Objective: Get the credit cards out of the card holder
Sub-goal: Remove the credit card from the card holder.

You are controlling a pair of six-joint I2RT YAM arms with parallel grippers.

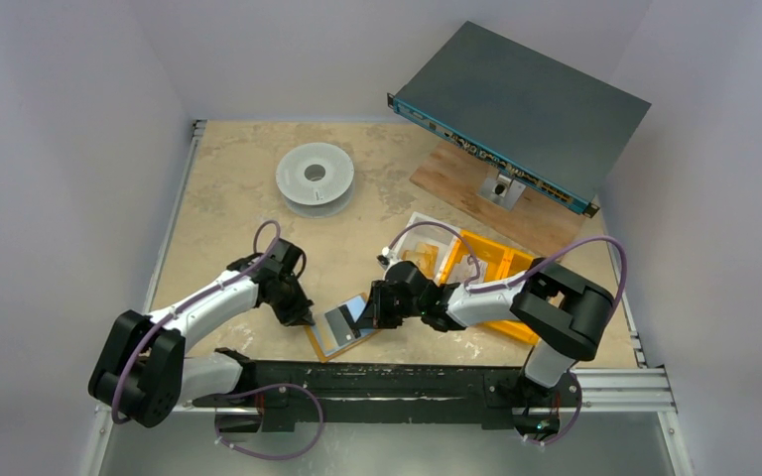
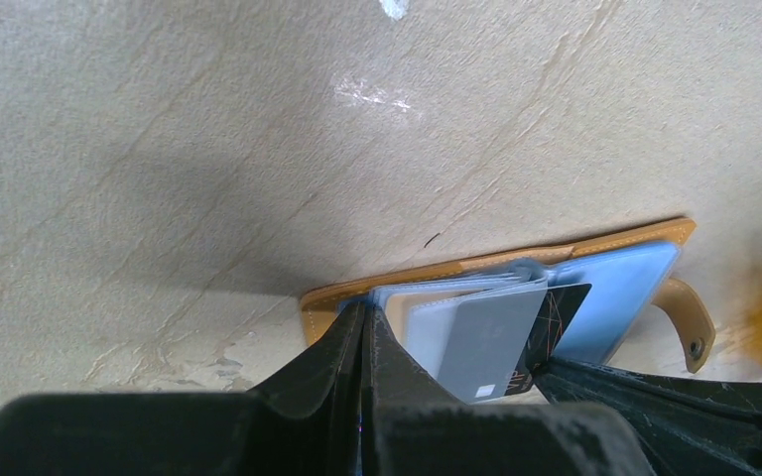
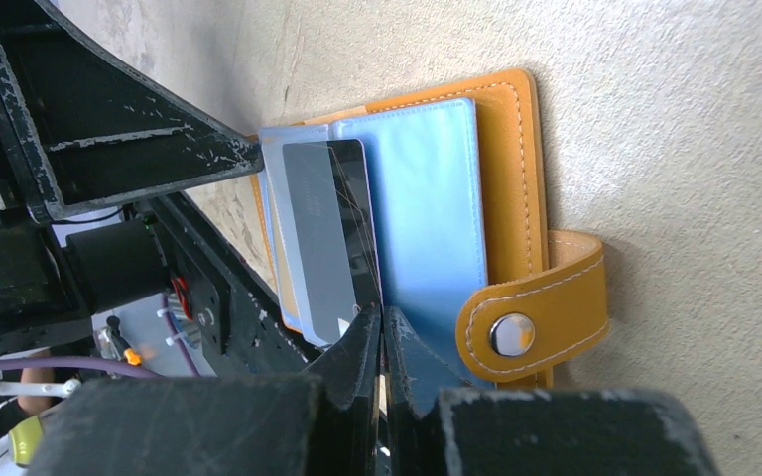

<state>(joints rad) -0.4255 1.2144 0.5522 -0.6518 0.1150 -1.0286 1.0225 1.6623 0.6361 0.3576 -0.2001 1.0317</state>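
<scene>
No readable text, brand or number is being picked up anywhere. The grey card (image 3: 313, 238), being seen just beyond the right gripper (image 3: 382, 332) in the card holder (image 3: 516, 178), is being shown with a small white square; the dark card (image 3: 355, 218) beside it is being shown with thin lines only. Markings on the rack unit (image 1: 526, 99), far beyond that gripper, are being blurred past reading.

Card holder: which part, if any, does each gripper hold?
Cannot be told: left gripper shut at the sleeves' corner, right gripper at the dark card's end.
</scene>
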